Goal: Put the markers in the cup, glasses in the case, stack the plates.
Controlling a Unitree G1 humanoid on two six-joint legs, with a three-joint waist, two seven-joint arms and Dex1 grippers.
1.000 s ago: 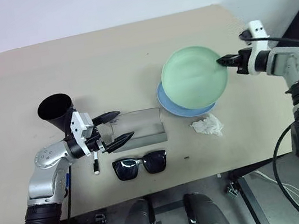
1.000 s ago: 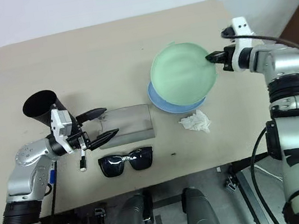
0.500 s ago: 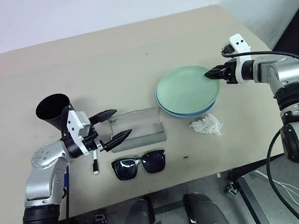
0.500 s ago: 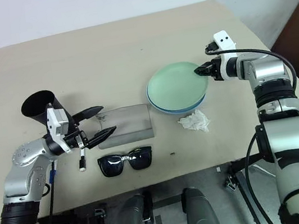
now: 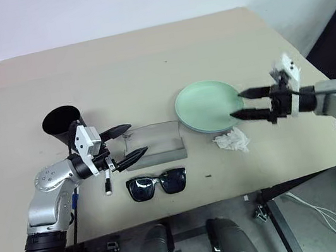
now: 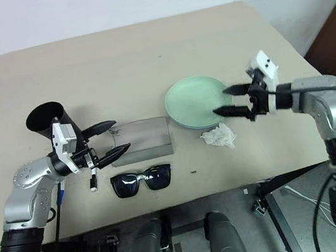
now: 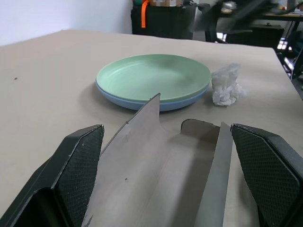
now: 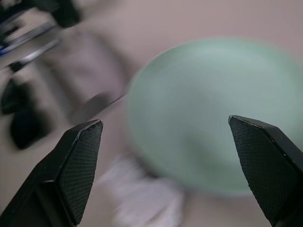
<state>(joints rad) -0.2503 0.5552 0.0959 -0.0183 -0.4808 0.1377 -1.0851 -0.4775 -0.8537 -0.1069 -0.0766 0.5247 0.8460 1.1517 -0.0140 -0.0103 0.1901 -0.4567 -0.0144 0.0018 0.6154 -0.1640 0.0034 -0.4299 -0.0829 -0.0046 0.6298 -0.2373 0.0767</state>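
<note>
In the head view the mint green plate (image 5: 208, 105) lay stacked on the light blue plate (image 5: 188, 123), and the right gripper (image 5: 246, 104) hung just off their rim with its jaws spread wide and empty — so stacking looked done. In the left wrist view the left gripper (image 7: 168, 172), also gaping and empty, pointed over the grey case (image 7: 161, 165), its lid open. One pair of sunglasses (image 5: 157, 184) lay just in front of the case, one marker (image 5: 108, 184) showed near the black cup (image 5: 63, 124), with one tissue (image 5: 232, 141) — the next move likely called for taking the sunglasses or marker.
</note>
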